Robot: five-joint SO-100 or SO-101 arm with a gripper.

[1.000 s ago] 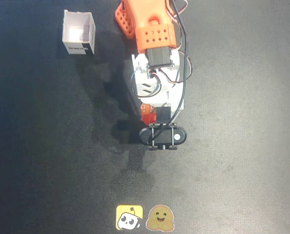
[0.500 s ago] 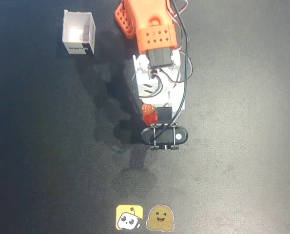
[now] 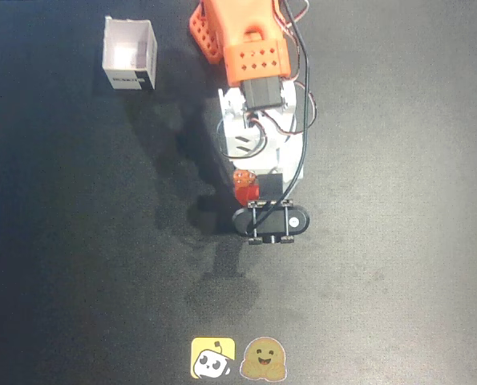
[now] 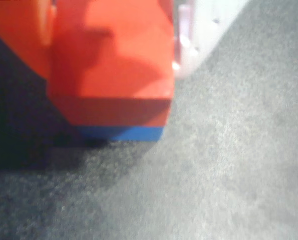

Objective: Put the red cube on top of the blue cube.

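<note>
Your pincer (image 4: 113, 60) gripped the red cube (image 4: 113, 65) directly over the blue cube (image 4: 121, 133), aligned for stacking.

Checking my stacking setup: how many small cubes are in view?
2. The red cube sits in the end effector; the blue cube peeks out directly beneath it. Others may be hidden.

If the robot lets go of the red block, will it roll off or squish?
Probably neither. The red cube has flat faces and straight edges, so it looks stiff and should not roll. It sits over the blue cube; if off-centre, it might tip.
</note>
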